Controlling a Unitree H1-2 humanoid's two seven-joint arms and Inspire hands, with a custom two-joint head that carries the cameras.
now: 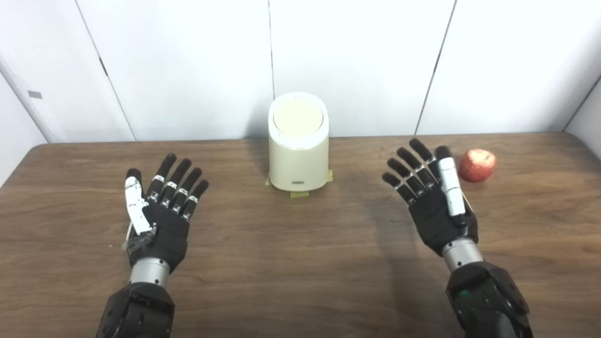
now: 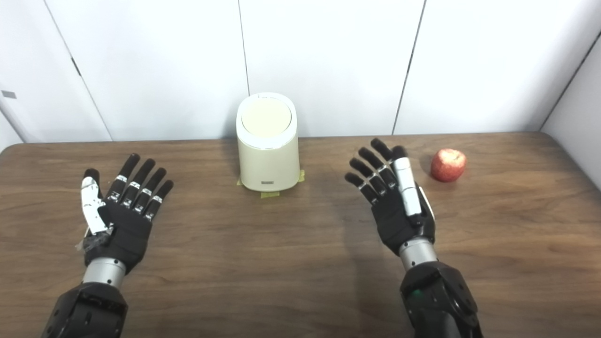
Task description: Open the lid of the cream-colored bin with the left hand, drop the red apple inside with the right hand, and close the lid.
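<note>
The cream-colored bin [image 1: 298, 157] stands upright at the table's far middle, close to the wall, with its round lid [image 1: 298, 116] shut flat on top. A red apple [image 1: 477, 165] lies on the table at the far right. My left hand [image 1: 162, 211] hovers palm up over the left side of the table, open, fingers spread and holding nothing, well left of the bin. My right hand [image 1: 432, 195] is open too, palm up, fingers pointing away, just left of the apple and not touching it.
Yellow tape pieces [image 1: 300, 193] mark the bin's base on the brown wooden table [image 1: 300, 263]. White wall panels rise right behind the table's far edge. The table's rounded corners show at far left and far right.
</note>
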